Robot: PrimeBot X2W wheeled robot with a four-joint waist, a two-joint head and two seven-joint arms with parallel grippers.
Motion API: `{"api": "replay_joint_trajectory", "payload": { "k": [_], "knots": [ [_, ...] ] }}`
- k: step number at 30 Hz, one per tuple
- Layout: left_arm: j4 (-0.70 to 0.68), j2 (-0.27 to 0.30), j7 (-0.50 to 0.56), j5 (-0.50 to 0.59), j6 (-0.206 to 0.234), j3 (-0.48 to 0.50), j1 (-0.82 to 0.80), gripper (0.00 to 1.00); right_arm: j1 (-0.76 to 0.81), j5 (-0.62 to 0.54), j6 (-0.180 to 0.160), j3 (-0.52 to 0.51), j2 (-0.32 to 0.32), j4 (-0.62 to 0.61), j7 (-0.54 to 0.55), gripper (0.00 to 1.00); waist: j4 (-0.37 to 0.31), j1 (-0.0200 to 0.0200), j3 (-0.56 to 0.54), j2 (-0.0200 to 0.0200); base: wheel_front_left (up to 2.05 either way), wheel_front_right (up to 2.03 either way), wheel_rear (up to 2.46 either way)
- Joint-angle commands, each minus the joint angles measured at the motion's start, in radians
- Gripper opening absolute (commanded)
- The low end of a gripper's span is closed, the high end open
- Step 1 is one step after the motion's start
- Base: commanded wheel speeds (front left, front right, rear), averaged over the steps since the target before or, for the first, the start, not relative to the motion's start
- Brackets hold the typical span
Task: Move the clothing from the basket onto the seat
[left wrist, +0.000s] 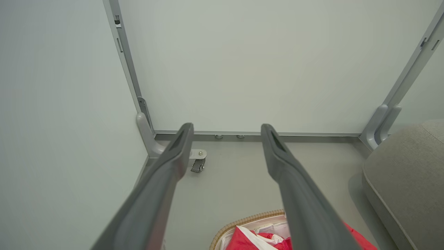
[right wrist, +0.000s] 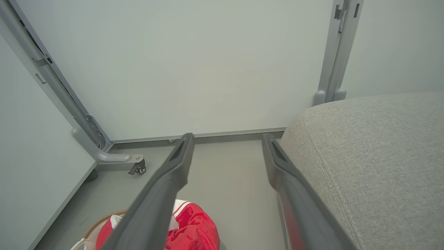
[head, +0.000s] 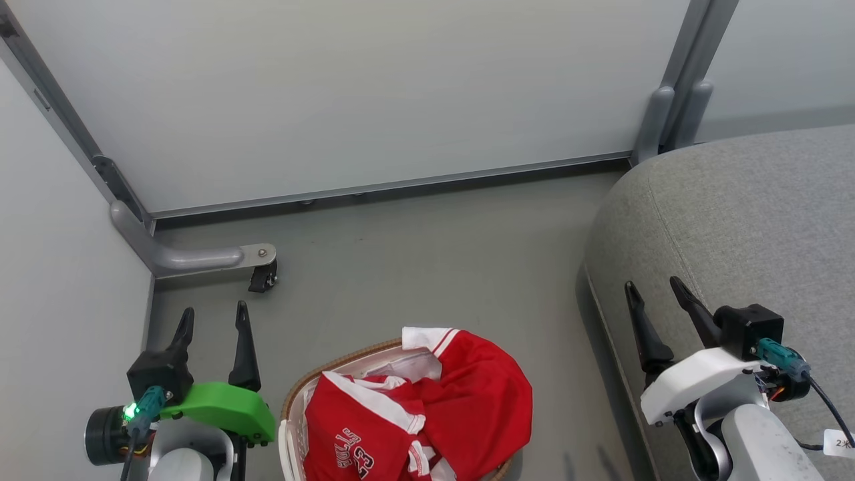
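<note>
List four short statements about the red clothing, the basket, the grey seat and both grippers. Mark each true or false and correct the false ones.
1. The clothing lies heaped in the basket. True.
2. The seat stands on the robot's left of the basket. False: it stands on the right.
3. The left gripper has its jaws shut on red fabric. False: its jaws stand open, holding nothing.
4. The right gripper has its jaws open. True.

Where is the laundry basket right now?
In the head view the basket sits on the floor at bottom centre, heaped with the red clothing, and the grey seat stands to its right.
</note>
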Motion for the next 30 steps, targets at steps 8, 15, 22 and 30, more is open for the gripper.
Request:
{"api": "replay_joint_trajectory", "payload": {
  "k": [8,15,22,30],
  "knots": [
    [0.016,-0.016,-0.023,0.071,-0.014,0.022,0.014,1.00,-0.014,-0.081,0.000,0.012,0.003,0.006,-0.024,1.00,-0.007,0.0000,0.010,-0.0001,0.00,0.00,0.00],
    [0.058,-0.031,-0.039,0.135,-0.050,0.024,-0.060,1.00,-0.074,-0.168,0.000,0.029,0.004,-0.022,-0.040,1.00,-0.032,0.0000,0.111,-0.0001,0.00,0.00,0.00],
    [0.117,-0.037,-0.050,0.177,-0.093,0.033,-0.154,1.00,-0.164,-0.239,0.000,0.050,0.020,-0.072,-0.051,1.00,-0.070,0.0000,0.263,-0.0001,0.00,0.00,0.00],
    [0.220,-0.024,-0.066,0.247,-0.118,0.028,-0.283,1.00,-0.284,-0.319,0.000,0.088,0.042,-0.125,-0.067,1.00,-0.124,0.0000,0.457,-0.0001,0.00,0.00,0.00]
  ]
}}
